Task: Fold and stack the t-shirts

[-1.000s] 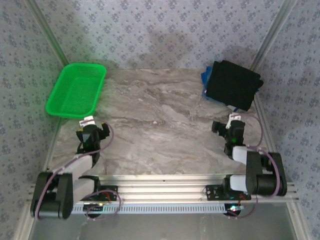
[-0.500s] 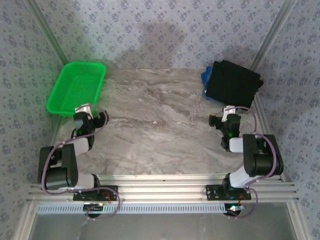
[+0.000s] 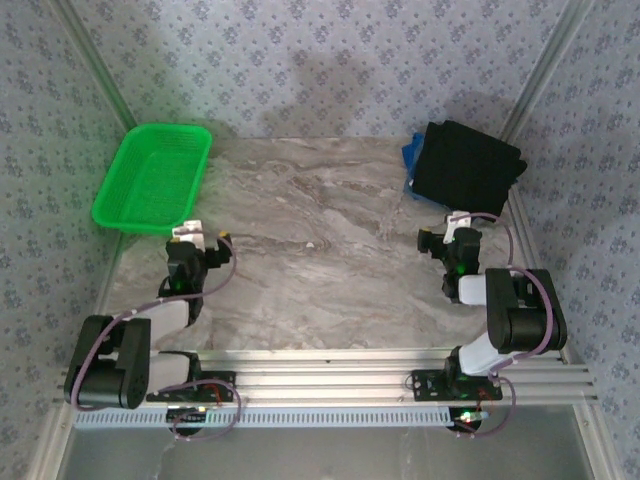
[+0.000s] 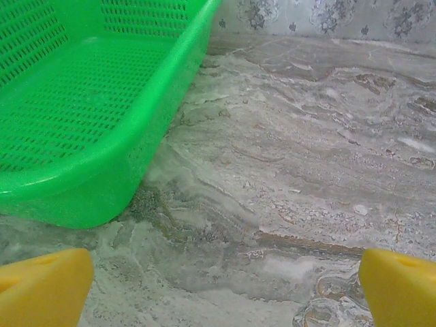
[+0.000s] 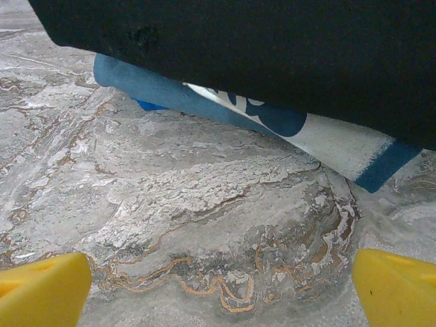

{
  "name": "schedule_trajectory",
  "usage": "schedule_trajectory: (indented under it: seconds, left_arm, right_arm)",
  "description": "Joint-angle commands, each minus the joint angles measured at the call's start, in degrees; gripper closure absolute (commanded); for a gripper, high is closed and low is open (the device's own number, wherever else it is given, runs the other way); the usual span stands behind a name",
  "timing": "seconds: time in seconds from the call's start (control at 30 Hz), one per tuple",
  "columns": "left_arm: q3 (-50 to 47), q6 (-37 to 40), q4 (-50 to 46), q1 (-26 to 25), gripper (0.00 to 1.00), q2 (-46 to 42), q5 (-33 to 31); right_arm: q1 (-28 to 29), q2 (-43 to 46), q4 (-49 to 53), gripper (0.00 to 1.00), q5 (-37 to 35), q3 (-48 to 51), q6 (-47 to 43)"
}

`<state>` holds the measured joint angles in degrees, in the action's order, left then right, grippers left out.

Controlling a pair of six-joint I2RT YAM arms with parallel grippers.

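- The black shirt (image 3: 466, 168) lies folded at the far right corner of the table (image 3: 320, 270).
- It lies on top of the blue shirt (image 3: 408, 158). A little bit of blue peeks out along the left side of the black one.
- From the right wrist you can see the blue shirt from close up. It has a white print with dark blue shapes on it. The black shirt covers most of it, and the blue shirt's near edge rests on the table.
- The right gripper (image 3: 455, 228) is near the right edge of the table, just in front of the two shirts. It points at them but does not touch them.
- Its two yellow fingers (image 5: 41, 289) are wide apart, with bare table between them. They hold nothing.
- The green basket (image 3: 150, 180) sits at the far left corner of the table. Its walls and floor are full of small holes.
- The left gripper (image 3: 192, 245) is near the left edge of the table, just beside the near end of the basket. It does not touch the basket.
- Its yellow fingers (image 4: 41, 286) are wide apart too, and they hold nothing.
- The table top looks like grey and brown stone with wavy lines.
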<state>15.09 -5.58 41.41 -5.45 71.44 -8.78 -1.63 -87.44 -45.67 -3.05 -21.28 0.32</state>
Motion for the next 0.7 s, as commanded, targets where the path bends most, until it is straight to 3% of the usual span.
schedule_trajectory:
  seconds: [0.0,0.1,0.17,0.27,0.37,0.4,0.43,0.47,0.53,0.67]
  left_arm:
    - [3.1,0.5,-1.1,2.2,0.0,1.2,4.8]
    - [0.3,8.5,3.6,2.1,0.0,0.0,4.2]
    - [-1.0,7.6,5.9,3.7,0.0,-0.2,0.0]
    - [0.9,2.8,10.6,8.5,0.0,6.3,10.0]
    - [3.5,5.7,18.4,6.4,0.0,18.4,10.5]
    - [6.4,5.2,8.6,6.8,0.0,16.7,10.5]
    - [7.4,4.9,7.2,7.3,0.0,15.6,10.3]
    - [5.5,4.6,14.0,7.4,0.0,17.7,10.8]
    - [5.9,3.6,9.2,7.9,0.0,15.6,9.9]
    - [6.6,3.5,9.4,8.1,0.0,16.6,10.0]
  right_arm:
    - [-0.1,0.3,-0.6,0.0,0.3,-1.2,-1.3]
    - [-0.1,0.3,-0.6,0.0,0.3,-1.1,-1.3]
    - [-0.1,0.3,-0.6,0.0,0.3,-1.2,-1.3]
    - [-0.2,0.3,-0.7,0.0,0.3,-1.1,-1.3]
    - [-0.2,0.3,-0.6,0.0,0.4,-1.2,-1.3]
    - [-0.1,0.3,-0.6,0.0,0.3,-1.1,-1.3]
    - [-0.2,0.3,-0.6,0.0,0.4,-1.2,-1.3]
    - [-0.4,0.1,-0.2,0.0,0.8,-1.5,-1.1]
    - [-0.7,0.0,-0.4,0.0,2.2,-1.4,-1.3]
    - [-0.7,0.2,-1.1,0.0,2.4,-0.9,-1.4]
